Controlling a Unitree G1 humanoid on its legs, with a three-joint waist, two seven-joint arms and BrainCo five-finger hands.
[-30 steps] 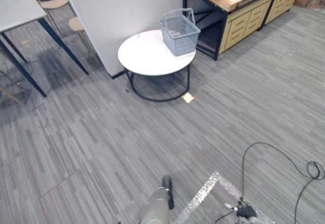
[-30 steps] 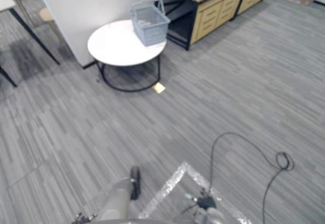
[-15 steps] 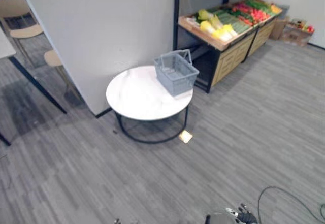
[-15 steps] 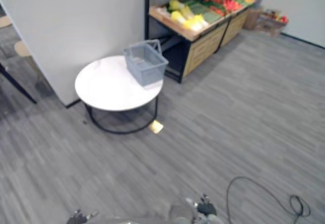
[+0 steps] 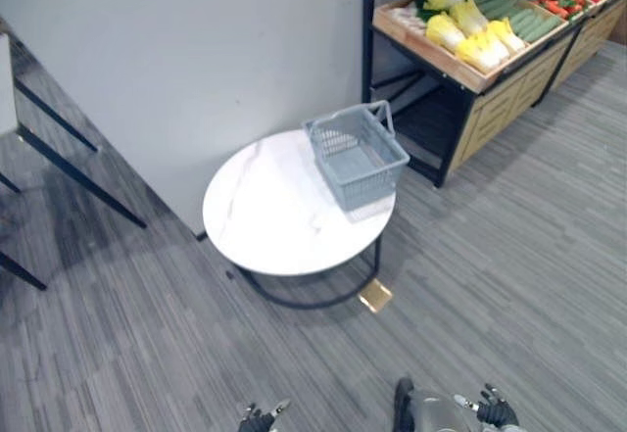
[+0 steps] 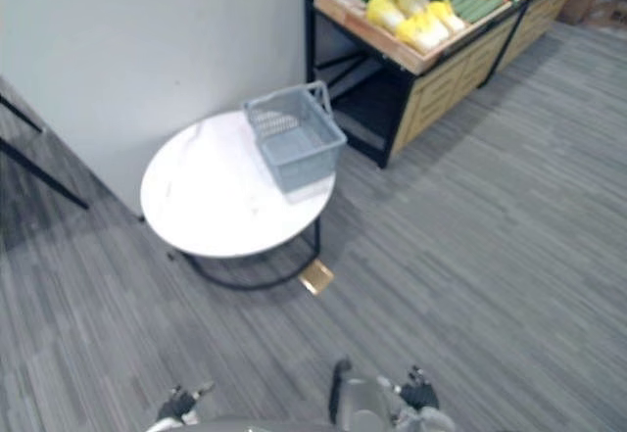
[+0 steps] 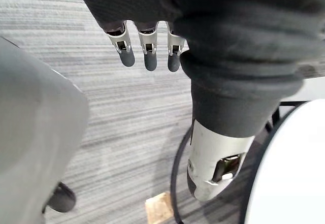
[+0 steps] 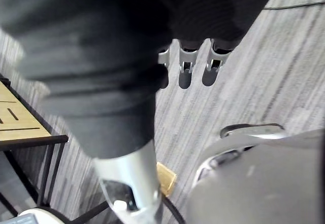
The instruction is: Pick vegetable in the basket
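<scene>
Task item: vegetables (image 5: 470, 35) lie in the wooden tray of the produce stand (image 5: 495, 119), pale yellow-green heads at the tray's near end. Long green ones and red ones sit further along toward its far end.
Basket (image 5: 358, 158): grey plastic, upright on the round white table (image 5: 274, 226), at the right edge of the tabletop, the side toward the stand. One handle is raised at its far end.
Basket vs. vegetables: well apart, dark stand frame between them.
Table: dark ring base, stands against the grey wall (image 5: 196, 60).
Floor (image 5: 509, 256): grey striped carpet; a small brass tile (image 5: 375, 296) lies just beside the table's base, on the near right.
Left hand (image 7: 146, 51): hangs over the carpet, fingers straight and apart from the thumb, nothing in it; the table's white edge shows near it.
Right hand (image 8: 185, 71): hangs likewise, fingers straight, thumb clear of them, holding nothing.
</scene>
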